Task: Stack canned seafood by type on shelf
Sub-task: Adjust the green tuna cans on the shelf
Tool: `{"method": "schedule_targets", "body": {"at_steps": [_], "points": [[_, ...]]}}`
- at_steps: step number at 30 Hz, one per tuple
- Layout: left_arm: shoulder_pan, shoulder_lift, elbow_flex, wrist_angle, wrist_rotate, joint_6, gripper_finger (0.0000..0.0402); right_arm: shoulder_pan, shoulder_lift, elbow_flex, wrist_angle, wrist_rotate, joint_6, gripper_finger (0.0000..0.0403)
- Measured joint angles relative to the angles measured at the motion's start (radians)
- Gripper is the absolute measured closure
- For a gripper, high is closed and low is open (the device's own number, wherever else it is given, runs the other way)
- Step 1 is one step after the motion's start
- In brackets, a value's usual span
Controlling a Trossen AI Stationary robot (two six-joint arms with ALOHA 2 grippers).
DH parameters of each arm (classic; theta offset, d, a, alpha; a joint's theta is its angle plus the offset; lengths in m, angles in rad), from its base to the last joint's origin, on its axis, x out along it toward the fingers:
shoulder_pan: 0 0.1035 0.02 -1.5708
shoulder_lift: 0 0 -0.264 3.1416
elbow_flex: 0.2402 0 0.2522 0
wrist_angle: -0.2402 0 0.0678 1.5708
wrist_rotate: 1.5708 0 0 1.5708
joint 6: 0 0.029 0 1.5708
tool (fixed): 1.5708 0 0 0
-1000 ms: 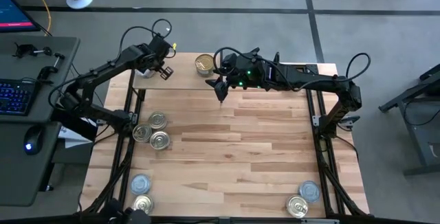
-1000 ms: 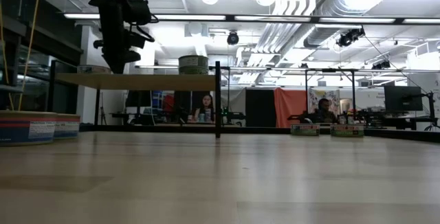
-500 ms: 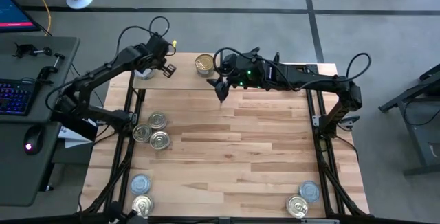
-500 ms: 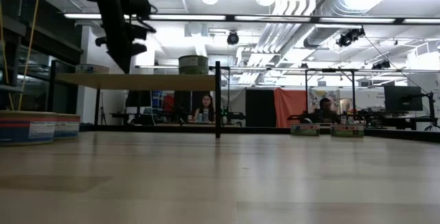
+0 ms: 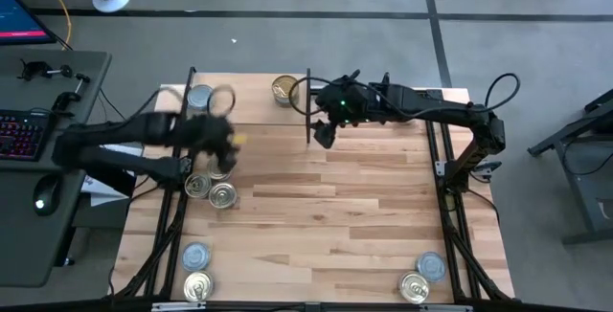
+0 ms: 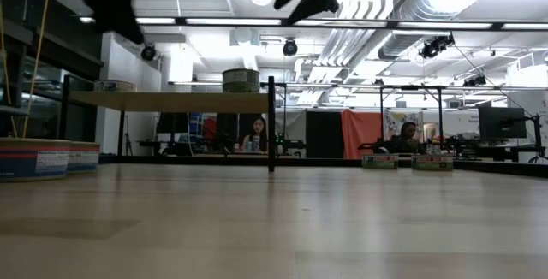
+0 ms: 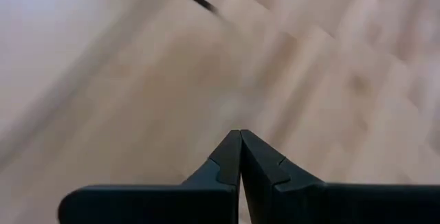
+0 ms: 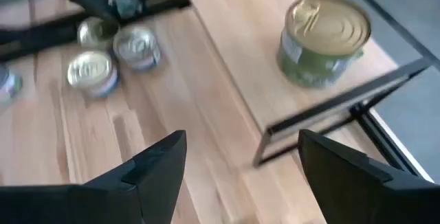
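1. High view: two tins on the shelf (image 5: pixel 251 111), silver-blue (image 5: pixel 199 99) and gold (image 5: pixel 283 89); seven on the table (image 5: pixel 326 226).
2. Low view: two tins (image 6: pixel 241 80) atop the shelf.
3. Left wrist: left gripper (image 7: pixel 240 157) closed, empty.
4. Right wrist: right gripper (image 8: pixel 242 157) spread wide, empty.

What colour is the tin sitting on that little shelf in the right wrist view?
Gold top, greenish side label on the tin; the right wrist view shows it best.

The place is a robotics lab: exposed silver ceiling ducts (image 6: pixel 368 5) and long strip lights (image 6: pixel 342 24) hang over open workbenches, with a backlit red computer keyboard (image 5: pixel 21 132) beside the plank-patterned wooden table (image 5: pixel 326 216).
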Motion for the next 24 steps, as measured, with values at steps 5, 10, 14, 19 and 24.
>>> {"method": "schedule_targets", "body": {"at_steps": [5, 10, 14, 19, 24], "points": [[-0.389, -0.025, -0.011, -0.105, -0.051, -0.12, 0.0401, -0.019, 0.002, -0.008, -0.062, -0.059, -0.054, 0.0133], [-0.684, 0.06, -0.011, -0.112, 0.061, -0.211, 0.0401, -0.046, 0.004, -0.092, -0.044, -0.095, -0.062, 0.0133], [-0.846, 0.152, -0.011, -0.114, 0.162, -0.326, 0.0401, -0.049, 0.004, -0.199, -0.011, -0.172, -0.047, 0.0133], [-0.909, 0.179, -0.011, -0.115, 0.149, -0.486, 0.0401, -0.031, -0.008, -0.338, 0.004, -0.227, -0.047, 0.0133], [-0.869, 0.107, -0.011, -0.105, 0.008, -0.543, 0.0401, -0.067, -0.125, -0.463, 0.088, -0.228, 0.011, 0.0133]]}}
